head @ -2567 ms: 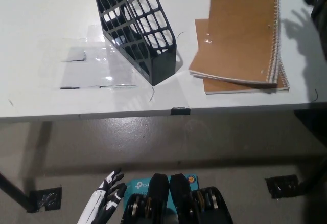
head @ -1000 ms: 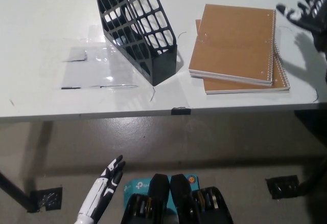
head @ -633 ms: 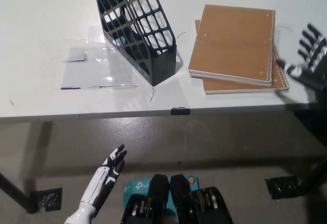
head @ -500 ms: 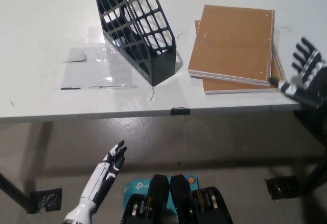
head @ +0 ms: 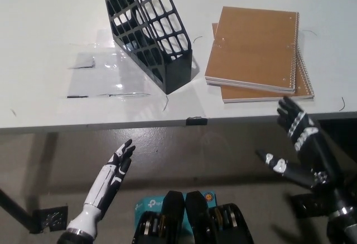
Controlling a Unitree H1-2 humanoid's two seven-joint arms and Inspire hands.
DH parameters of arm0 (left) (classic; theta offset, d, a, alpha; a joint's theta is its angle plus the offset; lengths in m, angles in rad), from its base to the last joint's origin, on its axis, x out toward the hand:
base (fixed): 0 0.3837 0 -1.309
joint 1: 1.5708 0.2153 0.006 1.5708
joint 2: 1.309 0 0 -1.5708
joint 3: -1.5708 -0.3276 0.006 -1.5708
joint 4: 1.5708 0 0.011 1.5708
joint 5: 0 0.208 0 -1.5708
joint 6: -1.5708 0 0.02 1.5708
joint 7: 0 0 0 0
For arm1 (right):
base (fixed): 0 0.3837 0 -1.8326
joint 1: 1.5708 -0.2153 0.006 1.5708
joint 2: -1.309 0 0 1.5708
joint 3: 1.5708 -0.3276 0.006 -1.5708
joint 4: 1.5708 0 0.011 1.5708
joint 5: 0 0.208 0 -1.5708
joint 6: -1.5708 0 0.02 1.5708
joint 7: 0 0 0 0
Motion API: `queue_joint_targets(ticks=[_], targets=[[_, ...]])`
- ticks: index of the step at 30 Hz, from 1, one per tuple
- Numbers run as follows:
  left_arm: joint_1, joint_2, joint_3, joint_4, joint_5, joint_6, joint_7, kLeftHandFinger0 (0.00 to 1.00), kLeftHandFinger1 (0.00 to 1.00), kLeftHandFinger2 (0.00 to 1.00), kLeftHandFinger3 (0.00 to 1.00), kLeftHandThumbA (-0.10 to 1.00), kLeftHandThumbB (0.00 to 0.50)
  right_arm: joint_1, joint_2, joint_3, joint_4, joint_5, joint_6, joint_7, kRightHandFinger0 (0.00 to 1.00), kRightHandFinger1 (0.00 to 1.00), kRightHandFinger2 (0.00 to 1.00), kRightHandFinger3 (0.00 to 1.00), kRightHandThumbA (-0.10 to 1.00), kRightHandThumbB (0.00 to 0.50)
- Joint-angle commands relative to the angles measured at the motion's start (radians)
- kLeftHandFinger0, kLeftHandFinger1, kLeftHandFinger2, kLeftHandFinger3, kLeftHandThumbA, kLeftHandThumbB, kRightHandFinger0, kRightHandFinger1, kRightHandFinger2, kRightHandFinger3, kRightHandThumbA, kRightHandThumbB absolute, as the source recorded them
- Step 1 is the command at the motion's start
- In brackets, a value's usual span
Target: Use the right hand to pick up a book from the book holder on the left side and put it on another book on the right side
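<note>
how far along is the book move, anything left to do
It looks done: the top book lies on the lower book at the table's right side. The black book holder seems empty. The right hand is open below the table edge, holding nothing; the left hand hangs open low. Nothing appears left.

Two brown spiral books (head: pixel 254 46) stacked flat at table right, top one skewed; black lattice holder (head: pixel 148 27) left, tilted.

A white table (head: pixel 50 38) with a dark leg (head: pixel 14 208) stands on a glossy grey-brown floor (head: pixel 223 149).
</note>
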Motion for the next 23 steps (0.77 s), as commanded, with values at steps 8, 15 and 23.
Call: queue_joint_targets(ticks=[8, 15, 23], targets=[[0.051, 0.007, 0.007, -0.048, -0.024, -0.061, -0.003, 1.0, 1.0, 1.0, 1.0, 1.0, 0.149, -0.011, 0.026, 0.012, 0.288, -0.136, -0.231, -0.018, 1.0, 1.0, 1.0, 1.0, 0.74, 0.214], [0.089, 0.007, 0.004, -0.056, -0.026, -0.069, -0.005, 1.0, 1.0, 1.0, 1.0, 1.0, 0.148, 0.016, 0.013, 0.017, 0.332, -0.145, -0.244, 0.008, 1.0, 1.0, 1.0, 1.0, 0.73, 0.201], [0.121, 0.003, 0.0, -0.066, -0.018, -0.071, -0.001, 1.0, 1.0, 1.0, 1.0, 1.0, 0.159, 0.043, 0.008, 0.023, 0.347, -0.161, -0.26, 0.021, 1.0, 1.0, 1.0, 1.0, 0.7, 0.194]])
